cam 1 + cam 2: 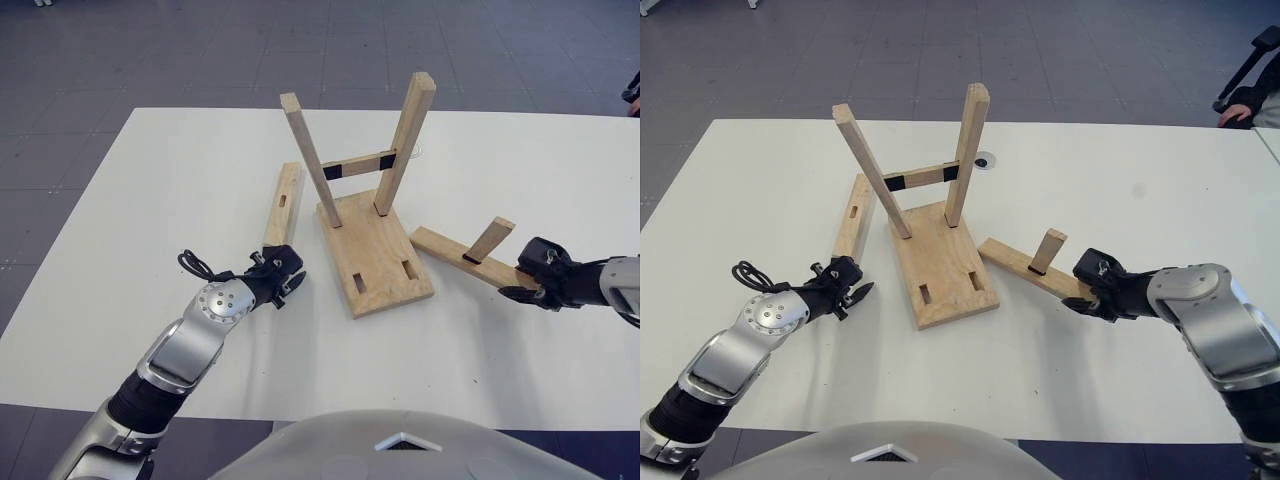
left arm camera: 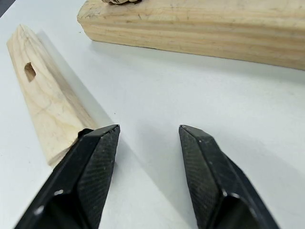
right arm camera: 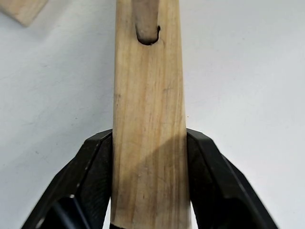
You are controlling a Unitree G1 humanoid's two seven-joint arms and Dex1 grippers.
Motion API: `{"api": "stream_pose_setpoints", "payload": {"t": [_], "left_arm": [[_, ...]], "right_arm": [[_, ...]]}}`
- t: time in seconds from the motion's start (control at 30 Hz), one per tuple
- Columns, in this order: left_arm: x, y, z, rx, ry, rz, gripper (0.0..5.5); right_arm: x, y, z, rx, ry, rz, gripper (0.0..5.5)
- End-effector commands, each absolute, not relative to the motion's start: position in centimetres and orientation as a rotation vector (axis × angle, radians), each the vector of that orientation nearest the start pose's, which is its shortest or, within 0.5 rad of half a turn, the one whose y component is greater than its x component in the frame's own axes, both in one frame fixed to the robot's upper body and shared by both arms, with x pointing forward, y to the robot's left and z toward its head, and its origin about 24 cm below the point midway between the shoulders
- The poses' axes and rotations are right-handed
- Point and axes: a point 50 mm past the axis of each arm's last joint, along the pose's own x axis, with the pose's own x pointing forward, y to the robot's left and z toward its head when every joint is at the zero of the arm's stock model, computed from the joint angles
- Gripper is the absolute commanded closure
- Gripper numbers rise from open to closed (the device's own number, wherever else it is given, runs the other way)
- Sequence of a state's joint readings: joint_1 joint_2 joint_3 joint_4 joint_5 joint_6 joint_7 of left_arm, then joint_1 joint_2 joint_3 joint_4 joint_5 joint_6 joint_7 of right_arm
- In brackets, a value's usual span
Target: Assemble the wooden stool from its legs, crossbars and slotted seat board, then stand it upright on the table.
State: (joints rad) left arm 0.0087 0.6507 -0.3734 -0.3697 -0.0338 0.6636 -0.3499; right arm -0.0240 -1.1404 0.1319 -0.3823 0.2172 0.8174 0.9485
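**Right gripper pinching the loose leg assembly, left gripper hanging open by the spare leg**

A pale, rectangular wooden seat board (image 1: 372, 262) with slots cut through it is lying flat near the middle of the white rectangular table (image 1: 170, 190). Two long square-section wooden legs (image 1: 405, 140) are standing up out of its far end, both leaning slightly. A short wooden crossbar (image 1: 358, 165) with black-marked ends is bridging them partway up. Two slots at the board's near end are sitting unfilled.

On the robot's left, just beside the board, a third pale wooden leg with one slot (image 1: 282, 205) is lying flat on the table. The left gripper (image 2: 148, 130) is hovering low at this leg's near end, its jaws spread apart over bare table, one jaw just beside the leg's end.

On the robot's right, a fourth wooden leg (image 1: 455, 256) is lying flat near the board, with a short wooden crossbar stub (image 1: 491, 238) sticking up from its slot. The right gripper (image 3: 149, 138) is gripping this leg's near end, its jaws pinching the wood on both sides.
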Motion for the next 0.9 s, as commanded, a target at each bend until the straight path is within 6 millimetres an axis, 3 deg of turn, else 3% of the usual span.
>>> {"api": "stream_pose_setpoints", "payload": {"t": [0.03, 0.23, 0.43, 0.47, 0.57, 0.63, 0.7, 0.8, 0.83, 0.9], "left_arm": [[21.9, 17.6, 1.9, 0.568, 0.605, -0.566, 3.19], [22.8, 17.9, 2.2, 0.531, 0.575, -0.527, 3.19], [23.1, 17.5, 2.7, 0.52, 0.553, -0.526, 3.19], [23.1, 17.4, 2.7, 0.515, 0.544, -0.522, 3.19], [23.8, 17.3, 3.7, 0.504, 0.495, -0.512, 3.19], [24.4, 18.3, 5.9, 0.468, 0.449, -0.488, 3.19], [24.5, 20.7, 9.5, 0.402, 0.402, -0.473, 3.19], [24.4, 25.8, 15.9, 0.289, 0.308, -0.451, 3.19], [24.5, 26.6, 18.1, 0.219, 0.246, -0.468, 3.19], [24.4, 25.4, 23.1, 0.014, 0.034, -0.699, 3.0]], "right_arm": [[21.2, -25.1, 11.9, -0.71, 0.91, 0.965, 3.46], [21.8, -24.2, 11.9, -0.697, 0.861, 0.967, 3.46], [26.5, -28.4, 14.5, -0.703, 0.735, 0.566, 3.46], [27.7, -28.2, 15.6, -0.669, 0.642, 0.479, 3.46], [30.4, -24.9, 19.0, -0.444, 0.343, 0.376, 3.47], [31.0, -23.2, 21.6, -0.244, 0.171, 0.366, 3.47], [31.1, -22.7, 24.8, -0.086, 0.015, 0.38, 3.47], [30.5, -23.6, 29.1, 0.067, -0.152, 0.398, 3.47], [30.3, -23.9, 30.0, 0.107, -0.186, 0.41, 3.47], [30.2, -22.7, 31.7, 0.282, -0.22, 0.59, 3.47]]}}
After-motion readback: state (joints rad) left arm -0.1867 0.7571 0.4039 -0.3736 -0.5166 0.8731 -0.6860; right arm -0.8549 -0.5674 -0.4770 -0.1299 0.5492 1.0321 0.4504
